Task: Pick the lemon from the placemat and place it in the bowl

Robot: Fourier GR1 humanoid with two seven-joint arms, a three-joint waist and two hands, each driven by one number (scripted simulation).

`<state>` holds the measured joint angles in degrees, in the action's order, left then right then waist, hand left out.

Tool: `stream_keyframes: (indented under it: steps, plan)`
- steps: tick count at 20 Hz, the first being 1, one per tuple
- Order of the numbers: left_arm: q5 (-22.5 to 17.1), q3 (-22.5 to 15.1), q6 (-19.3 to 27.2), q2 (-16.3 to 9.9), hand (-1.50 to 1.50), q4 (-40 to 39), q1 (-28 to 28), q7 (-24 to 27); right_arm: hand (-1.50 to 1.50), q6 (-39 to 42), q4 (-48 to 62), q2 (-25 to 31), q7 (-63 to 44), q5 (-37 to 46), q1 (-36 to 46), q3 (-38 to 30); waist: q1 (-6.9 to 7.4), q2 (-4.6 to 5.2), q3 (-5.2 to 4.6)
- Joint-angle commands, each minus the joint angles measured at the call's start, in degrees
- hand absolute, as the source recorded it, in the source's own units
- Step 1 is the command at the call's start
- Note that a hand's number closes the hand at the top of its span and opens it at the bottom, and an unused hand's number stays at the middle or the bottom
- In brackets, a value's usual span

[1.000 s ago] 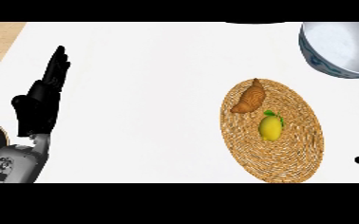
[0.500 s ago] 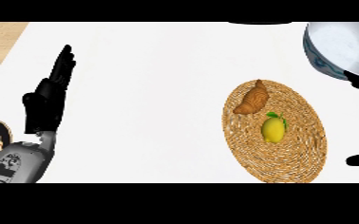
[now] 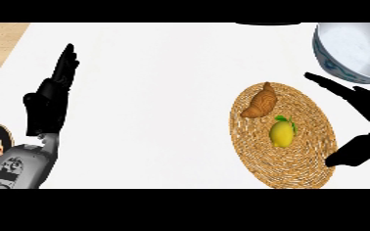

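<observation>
Head view: right hand [image 3: 352, 122] comes in at the right edge with fingers spread, holding nothing, just beside the placemat [image 3: 307, 164]. The lemon [image 3: 282, 133] sits on the mat near a croissant [image 3: 261, 101]. The bowl [image 3: 345, 50] is up top right. Left hand [image 3: 52, 100] rests open at the left edge.

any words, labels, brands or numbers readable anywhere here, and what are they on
None: no text, label, brand, number or sign shows on anything.
Bowl: only a dark band under the rim, no writing.
Lemon, croissant, placemat: unmarked.
Left hand, right hand: plain black.
Left forearm: mottled grey patches, nothing that reads as text.
</observation>
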<state>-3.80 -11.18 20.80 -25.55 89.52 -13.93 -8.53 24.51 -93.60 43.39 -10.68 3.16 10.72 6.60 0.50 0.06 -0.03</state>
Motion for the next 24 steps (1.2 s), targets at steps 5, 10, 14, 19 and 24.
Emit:
stream_keyframes:
  steps: [5,10,14,19,24]
  plan:
    - [0.12,3.33,-2.81,0.76,0.00,-0.15,1.91,1.39,-1.50,6.37,-1.63,-2.88,-12.16,4.02,2.45,4.75,-0.36,-0.07,0.00]
    - [2.93,4.36,-3.57,2.31,0.00,-0.09,0.43,-0.89,-1.50,4.80,-0.95,-7.09,-11.20,12.30,-1.08,6.98,-0.66,-0.09,0.03]
    - [4.03,4.75,-4.59,3.21,0.00,2.81,0.71,-5.28,-1.50,1.99,8.62,-11.85,-5.18,17.99,0.97,7.11,-0.27,-0.05,0.06]
    - [7.63,5.67,-5.06,6.79,0.00,0.42,0.70,-1.19,-1.50,2.33,14.21,-14.93,-2.00,22.73,2.55,5.52,-0.39,-0.03,0.04]
    - [7.73,8.87,-8.67,7.90,0.00,-1.61,0.97,1.67,-1.50,6.05,16.63,-17.49,-0.95,24.42,5.32,3.45,-0.42,-0.03,0.03]
